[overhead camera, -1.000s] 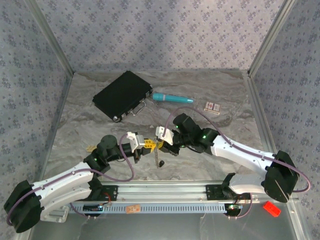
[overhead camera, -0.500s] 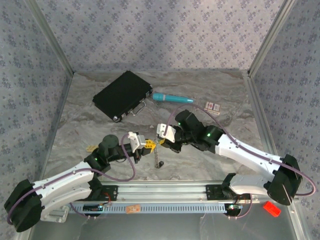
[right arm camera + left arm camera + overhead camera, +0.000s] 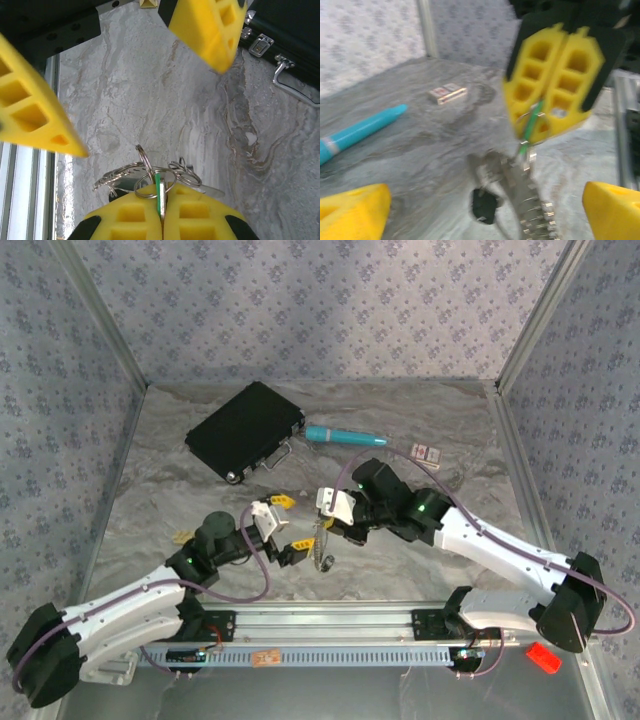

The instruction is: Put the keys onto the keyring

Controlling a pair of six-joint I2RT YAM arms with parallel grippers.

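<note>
In the top view, left of centre, we see the left gripper with its jaws spread wide and nothing between them. Its yellow fingers sit at the lower corners of its own wrist view. Just right of it, the right gripper has its yellow pads pressed together on the green-headed key, a thin green strip caught edge-on in the seam. Around that key hangs the keyring — thin silvery wire loops, several overlapping, bunched at the pad tips above the marbled table. In the left wrist view, a short chain drops below the pads toward the frame's lower edge, with a dark-headed key just left of it — we cannot tell whether it touches the table. At the upper right of the right wrist view lies the black case.
</note>
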